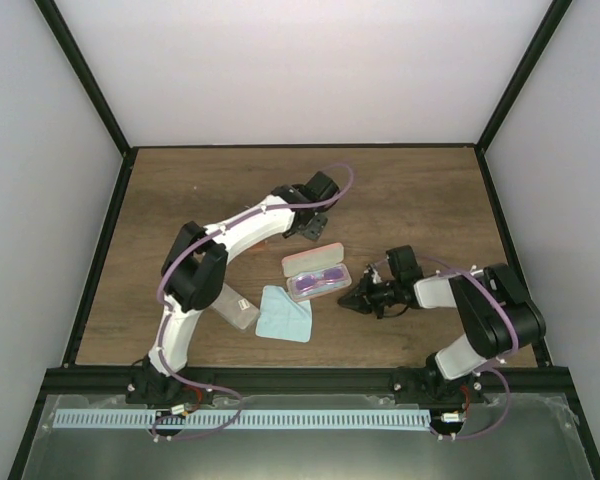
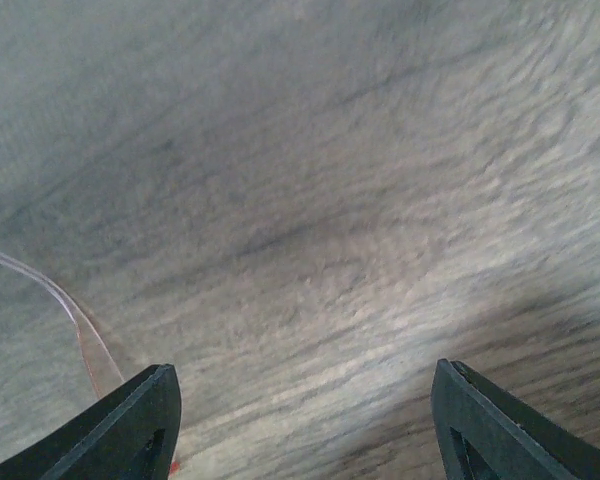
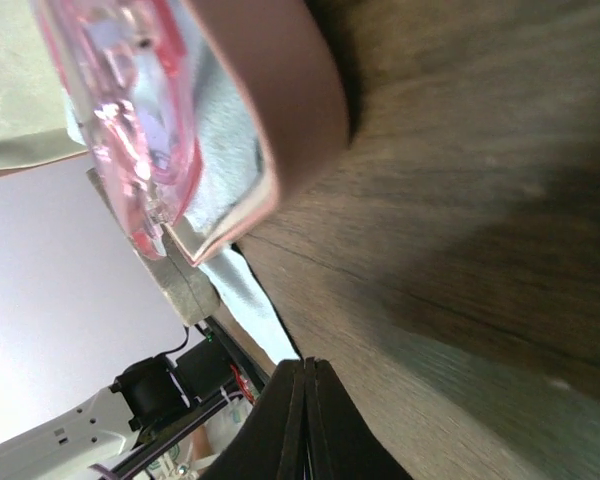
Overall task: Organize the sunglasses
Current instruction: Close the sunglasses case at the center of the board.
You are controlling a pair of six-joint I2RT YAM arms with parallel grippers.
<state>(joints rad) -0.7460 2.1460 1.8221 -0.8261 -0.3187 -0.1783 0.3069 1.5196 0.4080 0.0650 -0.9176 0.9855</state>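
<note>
The purple-pink sunglasses (image 1: 315, 285), small and translucent-framed, lie inside the open pink oblong case (image 1: 310, 262) at the middle of the wooden table (image 1: 410, 190). The lid is up, so that pair looks stowed but not shut in. The trouble I'd watch for sits at the case's right end. The right gripper (image 1: 348, 300) is low and just beside it, and a careless nudge could skid the light case leftward or tip the glasses out. If the lid gets pressed down while a temple rides over the rim, the frame could be pinched. The light blue square cloth (image 1: 283, 315) and the grey oblong case (image 1: 238, 308) lie near and left of the pink one, close enough to be dragged along.

The right gripper (image 3: 307, 365) has its fingers pressed together with nothing between them, pointing at the pink case's rim without visibly touching it. The left gripper (image 1: 313, 222) is at the far middle of the table, jaws spread fairly wide and empty over bare wood. In its wrist view a thin pale orange strand (image 2: 80, 325) curves just left of the left gripper (image 2: 305, 368). I cannot tell whether that strand belongs to a second pair.
</note>
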